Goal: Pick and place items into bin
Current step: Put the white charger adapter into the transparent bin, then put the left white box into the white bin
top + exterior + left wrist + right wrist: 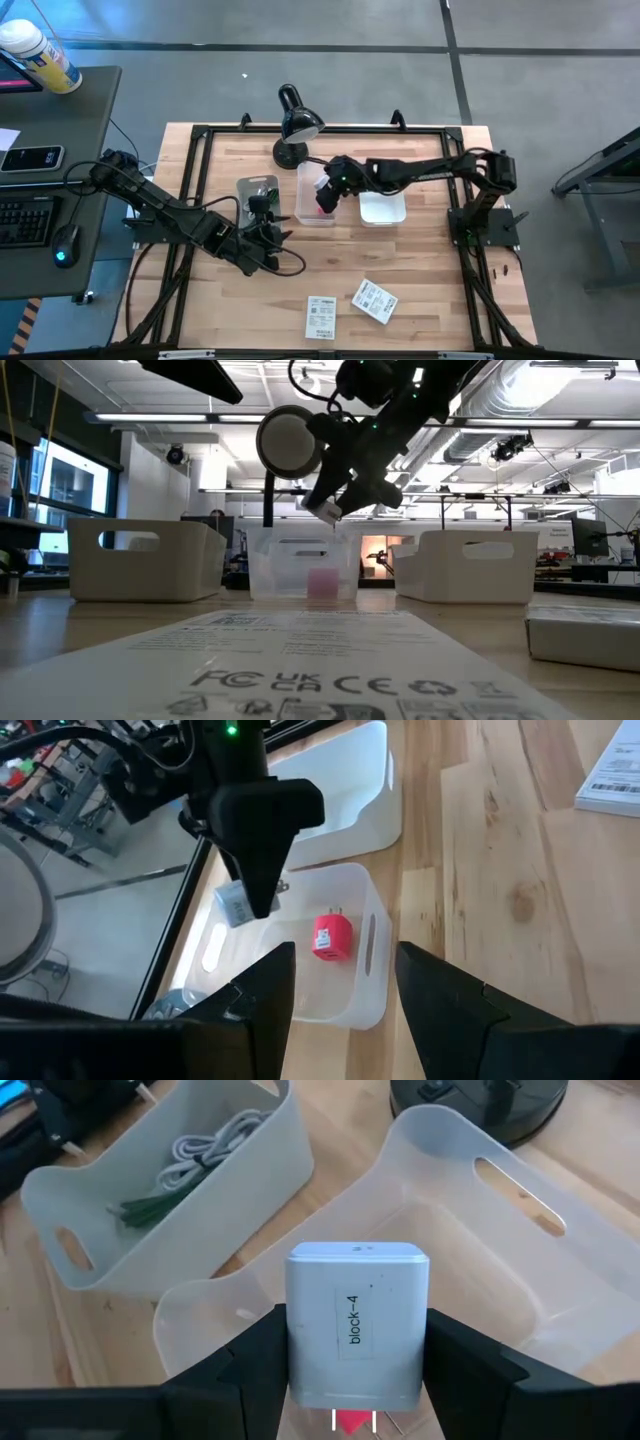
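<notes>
Right gripper (355, 1370): I see its jaws clenched on a white plug block (357, 1325), held above the clear bin (520, 1240); the plug's two prongs point down toward the bin floor.
Label on plug block: it reads "block-4", printed sideways on a small white sticker.
Clear bin: it sits at the middle of the tabletop (420, 270), just in front of the black desk lamp (296, 125); a pink plug block (332, 936) lies inside it, prongs showing.
Left gripper (340, 990): I have it hovering near the clear bin's front side, jaws released with nothing between them.
Left white bin (170, 1170): it stands beside the clear bin and holds a coiled grey cord (205, 1150) and a green stick-like item (150, 1208).
Right white bin (383, 209): it stands on the other side of the clear bin; I cannot tell its contents.
Printed packets: two white ones lie flat near the tabletop's front edge, one (321, 317) square to the edge and one (374, 300) turned at an angle, apart from each other.
Writing on packets: the low view shows "FC", "UK CA" and "CE" marks on the nearest one (310, 650); the finer print is unreadable to me.
</notes>
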Controlling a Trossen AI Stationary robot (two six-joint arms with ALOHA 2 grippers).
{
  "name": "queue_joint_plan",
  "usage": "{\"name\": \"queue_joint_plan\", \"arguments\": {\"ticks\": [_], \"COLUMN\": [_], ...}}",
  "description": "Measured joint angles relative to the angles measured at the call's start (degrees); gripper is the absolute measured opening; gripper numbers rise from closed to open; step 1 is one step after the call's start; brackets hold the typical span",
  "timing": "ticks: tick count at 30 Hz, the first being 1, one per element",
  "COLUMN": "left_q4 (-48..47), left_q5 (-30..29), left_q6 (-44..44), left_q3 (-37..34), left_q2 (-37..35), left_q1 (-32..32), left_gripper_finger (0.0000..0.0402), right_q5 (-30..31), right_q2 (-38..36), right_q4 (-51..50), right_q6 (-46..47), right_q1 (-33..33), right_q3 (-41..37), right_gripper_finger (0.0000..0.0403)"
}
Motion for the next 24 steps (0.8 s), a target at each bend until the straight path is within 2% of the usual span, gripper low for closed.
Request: {"name": "queue_joint_plan", "arguments": {"ticks": [13, 24], "left_q4": [-0.02, -0.02], "left_q5": [-0.5, -0.5], "left_q6": [0.0, -0.35], "left_q3": [0.0, 0.0], "left_q2": [0.0, 0.0], "left_q1": [0.0, 0.0], "left_gripper_finger": [0.0161, 0.0161], "right_q5": [0.3, 0.67], "right_q2": [0.0, -1.46], "right_q4": [0.08, -0.23], "right_q6": [0.38, -1.04], "right_q1": [-0.01, 1.39], "right_q3": [0.0, 0.0], "right_gripper_finger": [0.0223, 0.0221]}}
